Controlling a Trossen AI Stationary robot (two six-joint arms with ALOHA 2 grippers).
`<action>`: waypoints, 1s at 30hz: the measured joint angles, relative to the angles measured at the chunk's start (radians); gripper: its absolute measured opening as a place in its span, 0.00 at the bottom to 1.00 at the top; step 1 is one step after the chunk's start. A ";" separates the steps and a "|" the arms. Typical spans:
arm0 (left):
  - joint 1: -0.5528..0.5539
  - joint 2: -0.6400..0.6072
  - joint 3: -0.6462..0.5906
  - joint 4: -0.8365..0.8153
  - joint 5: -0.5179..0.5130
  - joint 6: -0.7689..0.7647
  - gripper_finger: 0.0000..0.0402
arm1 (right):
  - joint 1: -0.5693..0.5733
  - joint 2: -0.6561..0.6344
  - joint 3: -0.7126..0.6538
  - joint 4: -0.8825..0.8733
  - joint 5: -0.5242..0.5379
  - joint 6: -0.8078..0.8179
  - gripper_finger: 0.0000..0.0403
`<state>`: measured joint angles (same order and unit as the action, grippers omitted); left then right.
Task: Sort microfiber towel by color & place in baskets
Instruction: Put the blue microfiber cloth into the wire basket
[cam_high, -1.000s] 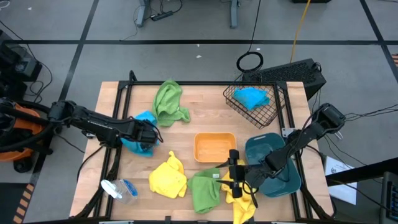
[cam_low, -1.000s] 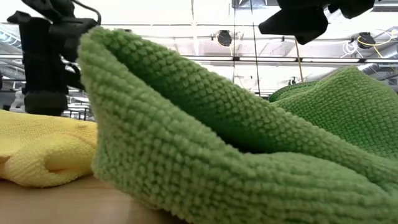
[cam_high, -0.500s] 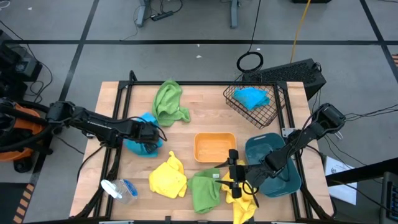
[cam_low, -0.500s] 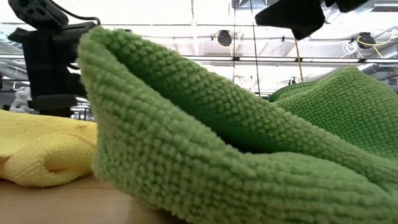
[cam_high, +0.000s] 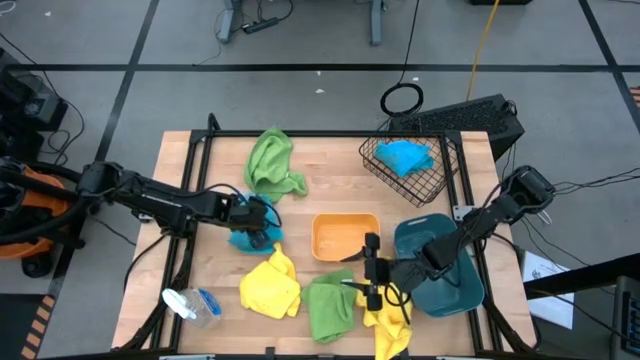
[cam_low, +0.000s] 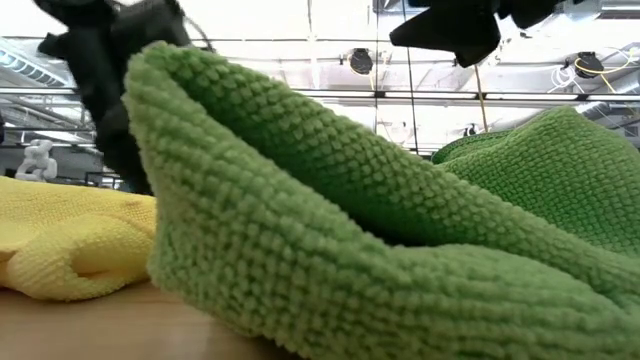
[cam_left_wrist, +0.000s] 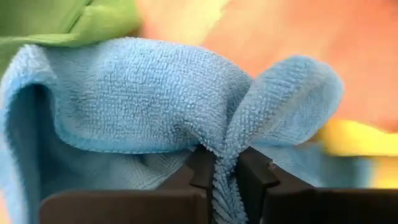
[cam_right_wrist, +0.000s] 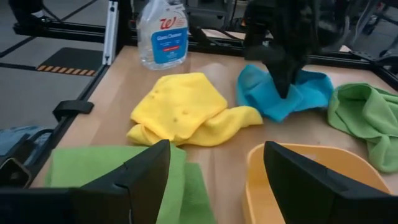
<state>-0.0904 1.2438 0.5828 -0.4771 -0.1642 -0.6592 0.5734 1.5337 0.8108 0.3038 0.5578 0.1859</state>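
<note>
My left gripper (cam_high: 256, 214) is shut on a blue towel (cam_high: 246, 234) at the table's left middle, beside the orange bin (cam_high: 345, 238). My right gripper (cam_right_wrist: 217, 180) hovers open over a green towel (cam_high: 330, 306) and a yellow towel (cam_high: 392, 322) near the front edge. Another yellow towel (cam_high: 270, 285) and a second green towel (cam_high: 272, 165) lie flat on the wood. The black mesh basket (cam_high: 425, 180) holds a blue towel (cam_high: 405, 156). The teal bin (cam_high: 445, 270) stands at the right. My left gripper pinches a raised fold of the blue towel (cam_left_wrist: 225, 163) between its two fingers (cam_left_wrist: 203, 169). The fingers come from above, slanting down, as the right wrist view shows. The fold stands up at the fingers while the rest of the towel (cam_right_wrist: 311, 90) lies slack on the table.
A spray bottle (cam_high: 190, 305) lies near the front left corner. The orange bin's inside shows bare. A black frame rail (cam_high: 190, 190) runs along the table's left side. In the low view, the near green towel (cam_low: 350, 230) fills most of the picture.
My left gripper has shut on the blue towel and gone toward the table's right edge. It has dragged the towel along the wood toward the orange bin. The towel has bunched up under the fingers.
</note>
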 joint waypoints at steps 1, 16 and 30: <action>-0.012 0.000 0.027 0.001 0.000 0.015 0.10 | -0.005 0.000 0.000 0.000 0.000 0.000 0.62; -0.187 -0.002 0.339 0.095 -0.161 0.299 0.06 | -0.057 0.000 0.000 0.078 -0.004 -0.152 0.62; -0.216 -0.001 0.340 0.268 -0.237 0.510 0.08 | -0.172 0.000 0.000 0.443 -0.007 -0.431 0.69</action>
<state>-0.3060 1.2430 0.9230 -0.2091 -0.4015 -0.1490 0.4016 1.5333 0.8109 0.7464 0.5511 -0.2448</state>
